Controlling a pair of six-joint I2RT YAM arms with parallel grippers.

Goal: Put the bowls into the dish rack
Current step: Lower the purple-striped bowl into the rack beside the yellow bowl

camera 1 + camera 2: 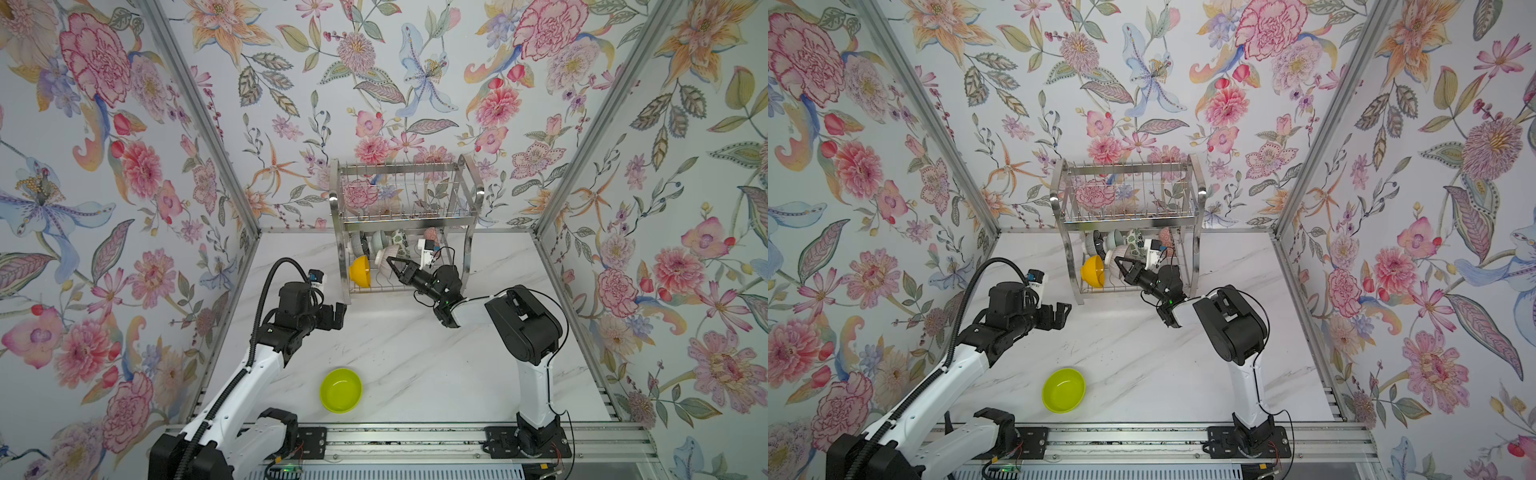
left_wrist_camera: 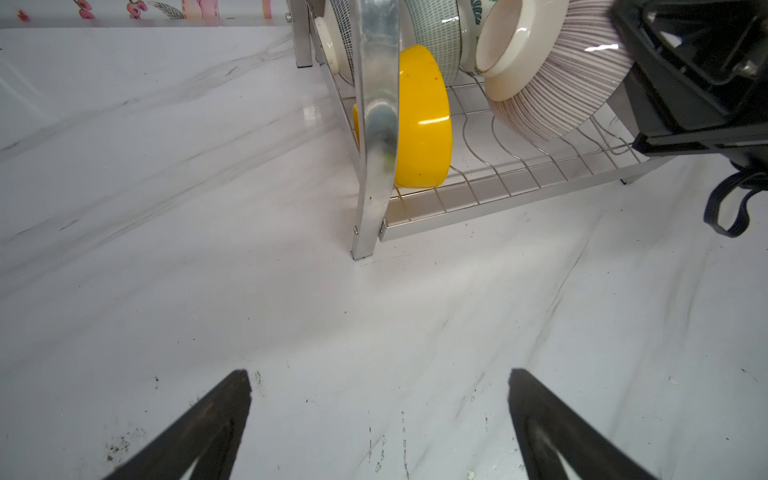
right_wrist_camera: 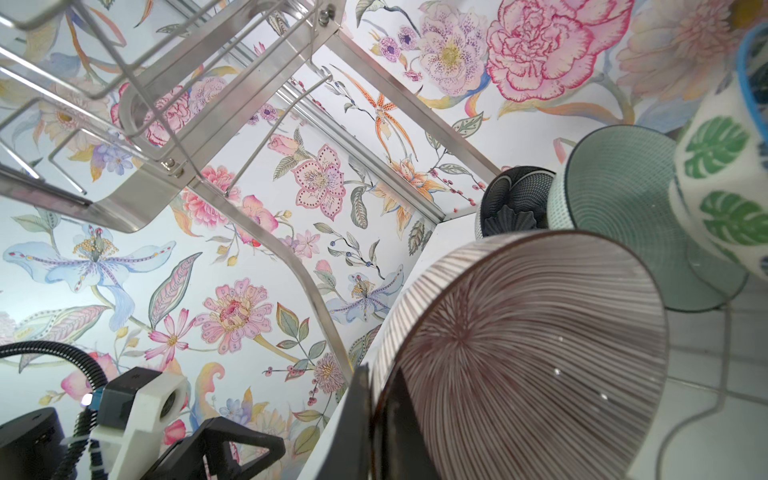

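The dish rack [image 1: 409,225] [image 1: 1130,223] stands at the back of the table. My right gripper [image 1: 390,262] [image 1: 1119,262] [image 3: 374,376] reaches into its lower tier, shut on the rim of the pinkish-brown ribbed bowl [image 1: 388,253] [image 2: 552,87] [image 3: 519,353], which is tilted above the wires. The orange-yellow bowl [image 1: 360,271] [image 2: 424,120] stands on edge at the tier's left end. Behind are the navy [image 3: 515,199], mint [image 3: 623,208] and leaf-print [image 3: 723,187] bowls. The lime green bowl [image 1: 340,390] [image 1: 1063,390] sits upright near the table's front edge. My left gripper [image 1: 337,314] [image 2: 380,374] hangs open and empty, left of the rack.
The rack's upper tier [image 1: 405,187] holds nothing. A curved steel post [image 2: 376,137] of the rack stands just ahead of my left gripper. Floral walls close in on three sides, and a metal rail [image 1: 415,440] runs along the front edge.
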